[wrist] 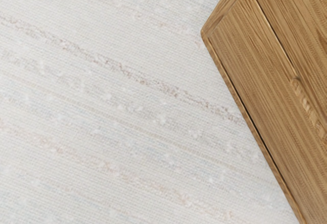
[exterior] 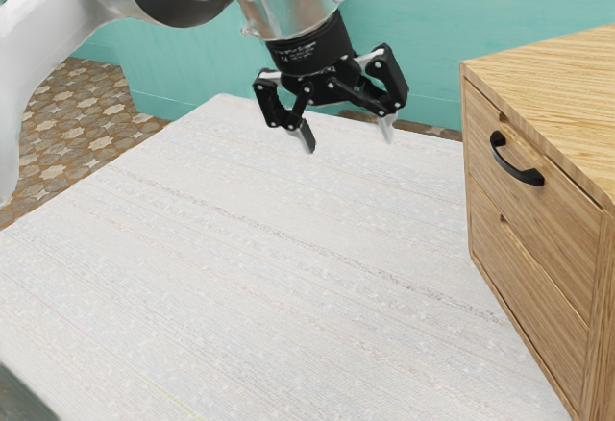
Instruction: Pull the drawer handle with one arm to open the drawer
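**Exterior view.** The arm (exterior: 58, 8) enters from the upper left of the exterior view, white links with a silver wrist collar. The black gripper (exterior: 347, 137) hangs above the table (exterior: 240, 267), pointing down and tilted a little toward the exterior view's right. The jaws are spread wide with nothing between them. The fingers (exterior: 307, 138) are clear of the table surface and well apart from the cabinet.

The cabinet (exterior: 548, 75) stands on the table at the exterior view's right edge. It is light wood with a straight, fine grain running along each face. Its front is split into two panels, one above the other. The upper panel is the drawer (exterior: 538, 200), framed by a thin dark seam. Its face sits level with the panel below, with no gap showing at the seam.

The handle (exterior: 516, 160) is a black curved bar, mounted high on the drawer front toward the end nearer the gripper. Both ends are fixed to the wood and the middle bows outward. The gripper is higher than the handle and off to the exterior view's left of it, not touching.

The table top is off-white with a woven texture and faint tan streaks. Behind it is a teal wall (exterior: 480, 8), and a patterned tile floor (exterior: 77, 113) lies beyond the table's far left corner.

**Wrist view.** The table (wrist: 102, 106) is under the hand, with the same pale weave and streaks. One corner of the cabinet (wrist: 276, 81) comes in beside it, its edge running diagonally and the grain following the edge. A faint pale ridge shows on the wood, but I cannot tell whether it is the handle.
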